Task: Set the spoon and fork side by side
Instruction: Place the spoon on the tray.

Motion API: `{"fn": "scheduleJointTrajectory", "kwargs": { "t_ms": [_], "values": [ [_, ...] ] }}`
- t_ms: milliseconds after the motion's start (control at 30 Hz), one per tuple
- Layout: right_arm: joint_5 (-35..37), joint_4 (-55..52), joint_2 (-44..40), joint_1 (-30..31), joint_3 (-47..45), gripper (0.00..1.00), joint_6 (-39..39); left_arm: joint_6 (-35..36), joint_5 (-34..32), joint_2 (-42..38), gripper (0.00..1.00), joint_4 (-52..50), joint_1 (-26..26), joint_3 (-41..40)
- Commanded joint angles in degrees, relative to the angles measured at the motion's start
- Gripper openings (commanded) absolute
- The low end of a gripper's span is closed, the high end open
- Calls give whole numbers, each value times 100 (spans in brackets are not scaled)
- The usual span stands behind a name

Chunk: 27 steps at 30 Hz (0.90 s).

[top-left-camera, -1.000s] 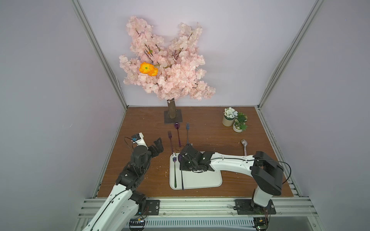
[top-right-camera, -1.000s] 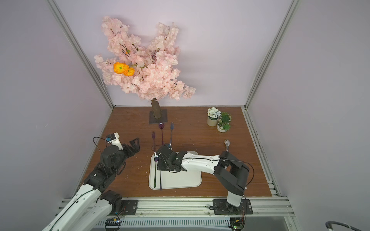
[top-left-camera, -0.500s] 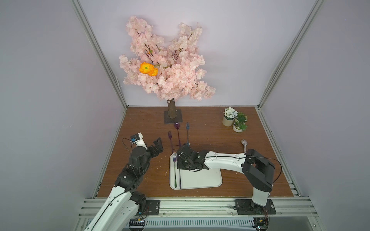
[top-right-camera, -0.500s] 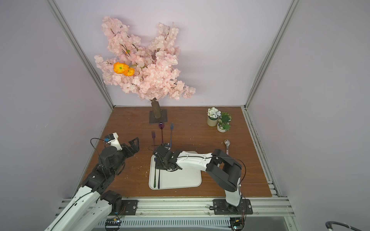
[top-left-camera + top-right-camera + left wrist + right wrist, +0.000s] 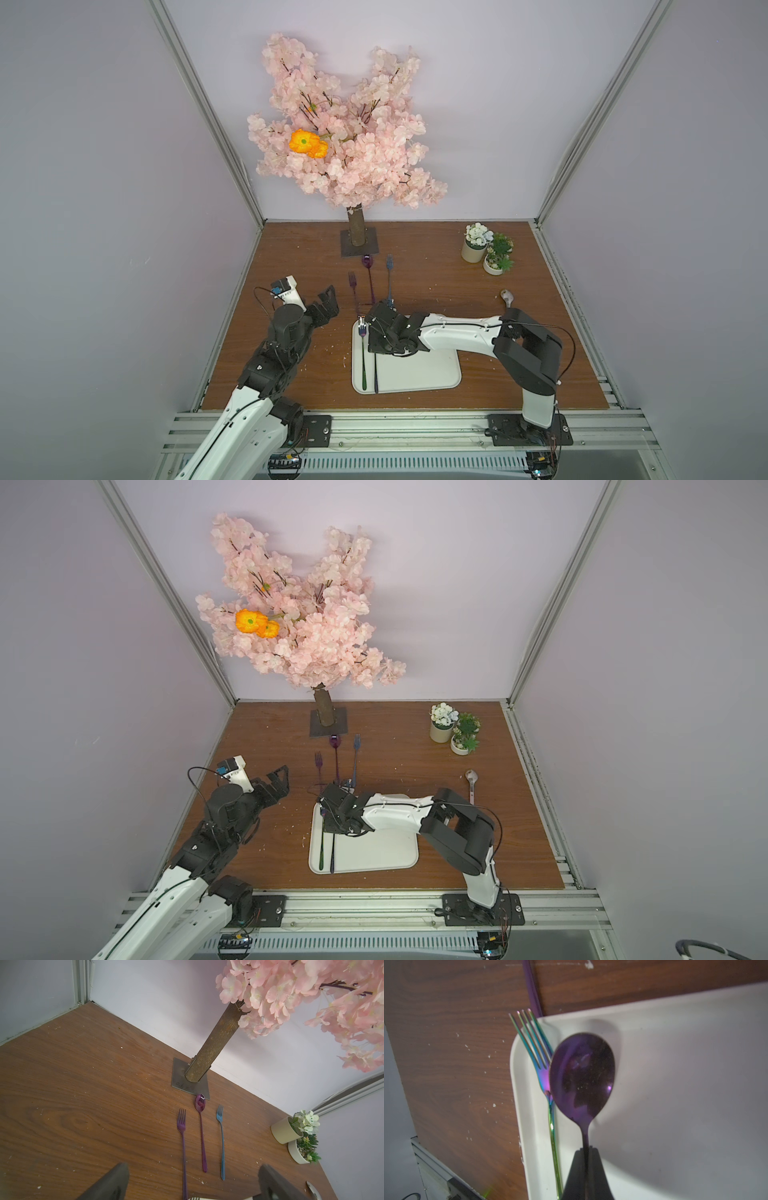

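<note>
You have the wooden table (image 5: 457, 270) across the lower half of both top views, with the white tray (image 5: 415, 374) at lower centre. Your right gripper (image 5: 586, 1150) sits over the tray's upper-left corner, jaws pressed together on the neck of the purple spoon (image 5: 582, 1076), just below the bowl. Your left gripper (image 5: 326, 303) hangs spread wide and empty at the left of the frame, well apart from the tray, so the right arm is plainly the nearer one. The iridescent fork (image 5: 544, 1079) lies along the tray's left rim, tines toward the top of the frame. In the top views the spoon's handle runs down the frame just right of the fork's, the two long axes near parallel, bowl and tines at the same end. In the right wrist view the bowl overlaps the fork's neck; whether they touch I cannot tell. I judge this the set-down: lower straight, keep the handle parallel, then release. Above the tray a second purple spoon (image 5: 200, 1105) lies between a purple fork (image 5: 182, 1126) and a blue fork (image 5: 220, 1118), clear of your move
</note>
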Motion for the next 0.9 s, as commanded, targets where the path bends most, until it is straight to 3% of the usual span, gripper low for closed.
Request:
{"fn": "scheduleJointTrajectory", "kwargs": {
  "t_ms": [0,500,867],
  "values": [
    [93,-189,134,-24,126,0,-94,-33,-3,-36,100,104,17,-53],
    [139,-265,213,-24,139,0,-74,-40,-38,-87,100,103,17,-72],
    [154,-248,193,-33,61,10,-11,-47,-54,-107,100,103,18,-89]
  ]
}}
